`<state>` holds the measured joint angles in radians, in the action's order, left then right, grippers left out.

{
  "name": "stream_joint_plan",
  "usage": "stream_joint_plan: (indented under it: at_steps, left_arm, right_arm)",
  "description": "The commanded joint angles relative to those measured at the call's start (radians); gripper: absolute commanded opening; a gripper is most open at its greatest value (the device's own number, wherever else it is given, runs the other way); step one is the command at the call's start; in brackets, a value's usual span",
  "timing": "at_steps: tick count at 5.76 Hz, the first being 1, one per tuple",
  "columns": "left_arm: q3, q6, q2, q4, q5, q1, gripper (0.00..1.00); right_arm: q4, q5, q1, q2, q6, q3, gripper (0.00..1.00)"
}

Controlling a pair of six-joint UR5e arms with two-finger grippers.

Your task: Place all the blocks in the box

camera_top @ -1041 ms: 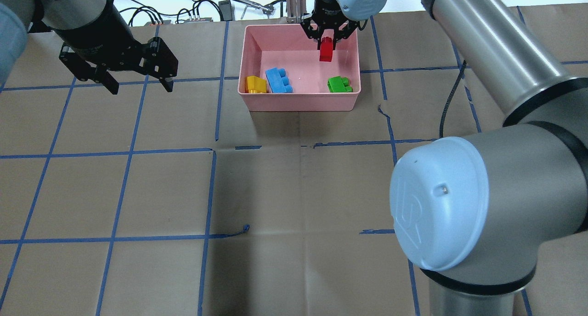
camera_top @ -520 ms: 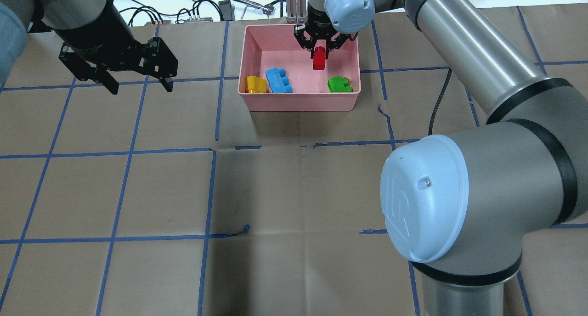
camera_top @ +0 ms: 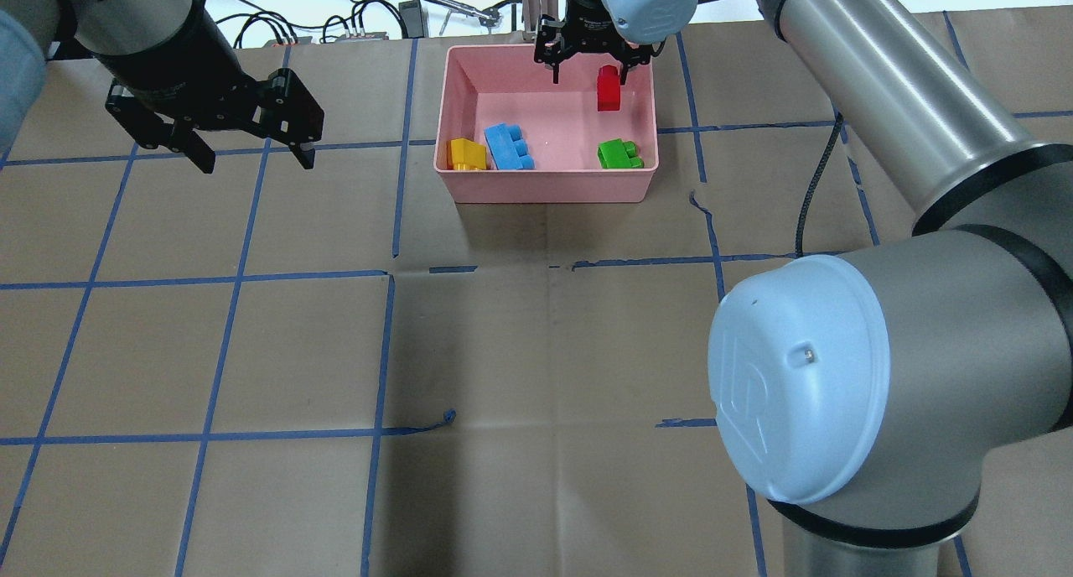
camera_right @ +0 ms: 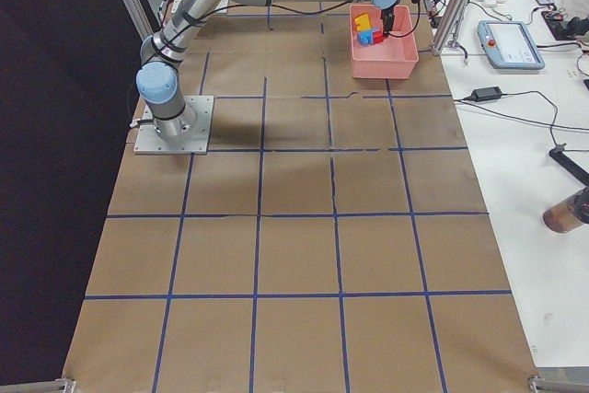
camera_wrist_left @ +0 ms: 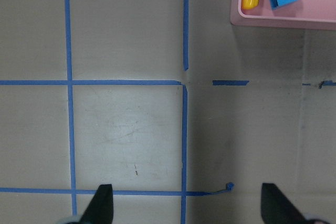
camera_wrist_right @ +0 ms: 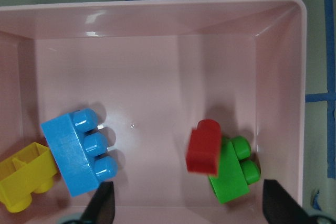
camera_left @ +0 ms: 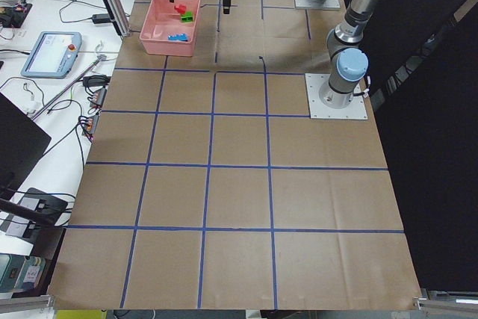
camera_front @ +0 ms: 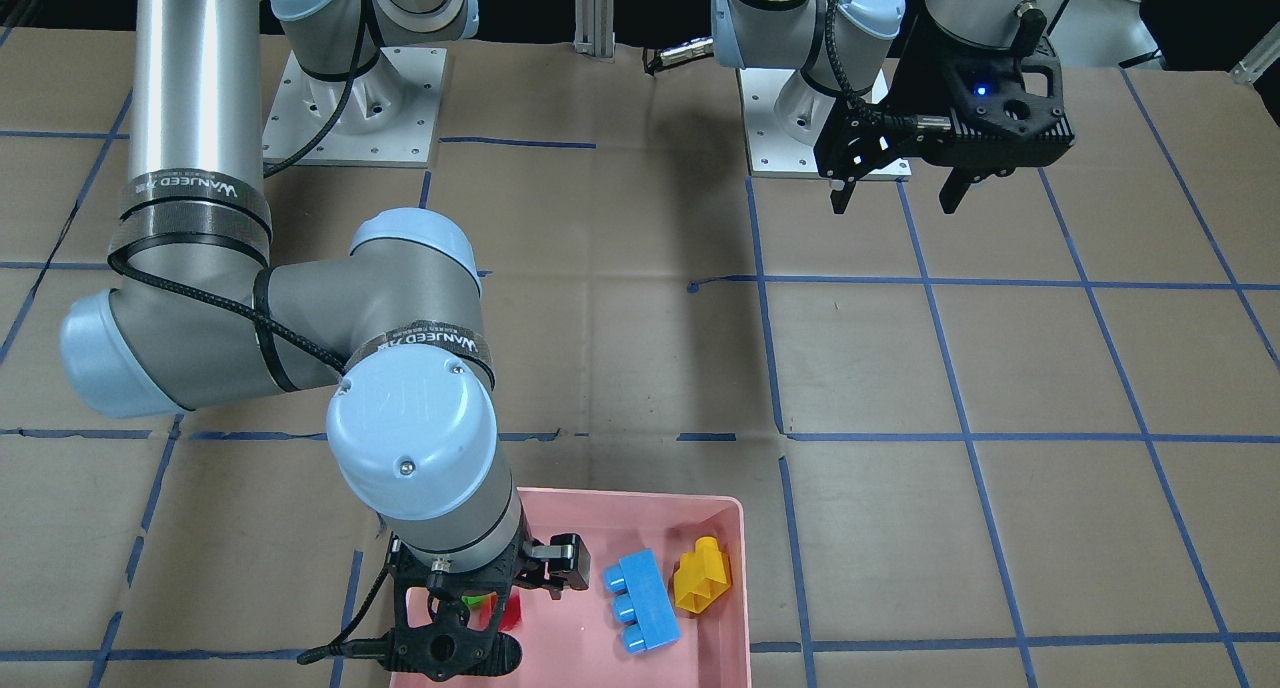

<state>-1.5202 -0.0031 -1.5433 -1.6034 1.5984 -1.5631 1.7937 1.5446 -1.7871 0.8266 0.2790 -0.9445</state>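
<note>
The pink tray (camera_top: 545,188) stands at the table's far middle. In it lie a yellow brick (camera_top: 467,154), a light blue brick (camera_top: 509,147) and a green brick (camera_top: 619,153). My right gripper (camera_top: 589,75) is open above the tray's far side. The red brick (camera_top: 609,89) is free of its fingers, inside the tray's outline. In the right wrist view the red brick (camera_wrist_right: 205,146) overlaps the green brick (camera_wrist_right: 233,170); I cannot tell whether it rests or is in the air. My left gripper (camera_top: 251,154) is open and empty, above the table left of the tray.
Brown paper with blue tape lines covers the table. Cables and a metal post (camera_top: 536,2) lie just beyond the tray's far edge. My right arm's elbow (camera_top: 796,376) fills the near right of the overhead view.
My right gripper has opened and let go of the red brick, which now sits apart from the fingers, further right. My left arm has not moved.
</note>
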Motion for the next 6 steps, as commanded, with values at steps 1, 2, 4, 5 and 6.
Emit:
stream_joint_plan:
  at_steps: [1, 2, 4, 5, 6]
  left_arm:
    - [-0.002, 0.000, 0.002, -0.001, 0.000, 0.000, 0.99]
    - [0.000, 0.000, 0.002, -0.001, 0.000, 0.000, 0.99]
    - [0.000, 0.000, 0.002, 0.000, 0.011, 0.002, 0.99]
    - [0.000, 0.000, 0.003, -0.001, 0.012, 0.002, 0.99]
    - [-0.002, 0.000, 0.003, -0.001, 0.012, 0.002, 0.99]
  right_arm:
    - [-0.002, 0.003, 0.000, 0.005, 0.003, 0.000, 1.00]
    - [-0.078, 0.006, 0.018, 0.037, -0.009, 0.000, 1.00]
    - [-0.291, 0.005, 0.121, 0.161, -0.148, -0.011, 0.99]
    - [-0.382, 0.006, 0.177, 0.227, -0.211, -0.011, 0.99]
    - [-0.527, 0.006, 0.219, 0.314, -0.251, -0.029, 0.98]
